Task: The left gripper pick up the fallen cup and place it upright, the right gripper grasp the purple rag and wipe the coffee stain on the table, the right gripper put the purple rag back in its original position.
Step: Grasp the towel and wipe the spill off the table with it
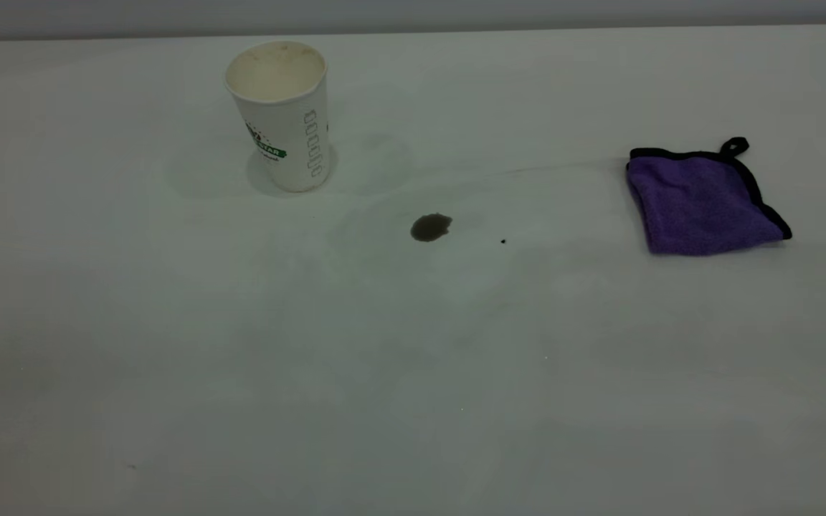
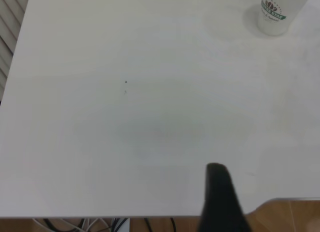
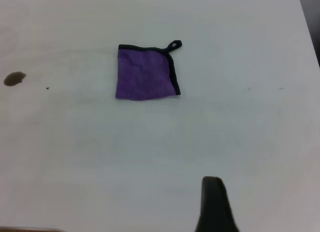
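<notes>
We start with the bench (image 1: 169, 373), wide and pale, carrying everything. Next in size is the purple rag (image 1: 703, 204), lying flat on the right side, well apart from the rest, its little corner loop pointing toward the far edge. The cup (image 1: 282, 115) already stands upright at the far left, mouth up. The coffee stain (image 1: 431, 227) sits between cup and rag, nearer the cup, and looks unwiped (a tiny black speck (image 1: 503, 241) lies just to its right).

Neither arm shows in the exterior view. Each wrist view shows only one dark tip, the left gripper (image 2: 220, 199) near the bench's edge and the right gripper (image 3: 214, 204) well short of the rag, so we cannot tell whether either set of fingers is open or closed.

We judge the risks to be: pinching only the rag's edging so it slips, smearing the stain wider, or sweeping too far and toppling the cup
</notes>
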Controlling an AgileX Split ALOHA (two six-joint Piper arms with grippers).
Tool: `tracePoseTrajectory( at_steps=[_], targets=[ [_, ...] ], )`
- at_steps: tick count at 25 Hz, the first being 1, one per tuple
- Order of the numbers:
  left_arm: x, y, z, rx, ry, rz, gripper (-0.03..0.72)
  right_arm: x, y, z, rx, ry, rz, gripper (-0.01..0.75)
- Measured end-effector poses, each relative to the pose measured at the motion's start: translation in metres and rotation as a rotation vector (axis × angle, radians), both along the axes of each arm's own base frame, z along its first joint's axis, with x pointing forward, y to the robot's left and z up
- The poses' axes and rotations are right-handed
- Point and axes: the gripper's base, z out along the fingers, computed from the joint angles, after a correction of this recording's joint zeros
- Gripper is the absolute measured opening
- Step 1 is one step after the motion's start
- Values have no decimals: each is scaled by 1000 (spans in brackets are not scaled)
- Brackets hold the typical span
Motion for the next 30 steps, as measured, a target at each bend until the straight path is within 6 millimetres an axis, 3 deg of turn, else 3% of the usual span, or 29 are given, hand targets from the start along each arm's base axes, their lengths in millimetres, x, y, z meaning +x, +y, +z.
tracePoseTrajectory(
  at_steps=[5, 15, 20, 23, 25, 27, 30],
  targets=[
    [0, 0, 0, 0, 0, 0, 440, 0, 0, 0, 0, 0, 0, 545],
    [0, 0, 0, 0, 2, 0, 347, 1, 0, 1, 5, -17, 3, 545],
    [0, 0, 0, 0, 2, 0, 322, 10, 1, 32, 30, -86, -5, 545],
    [0, 0, 0, 0, 2, 0, 317, 42, -1, 59, 3, 3, -19, 560],
    [0, 0, 0, 0, 2, 0, 318, 77, -2, 70, -16, 88, -25, 591],
    [0, 0, 0, 0, 2, 0, 318, 113, -3, 74, -36, 156, -28, 634],
    [0, 0, 0, 0, 2, 0, 317, 169, -3, 63, -58, 256, -20, 699]
  ],
)
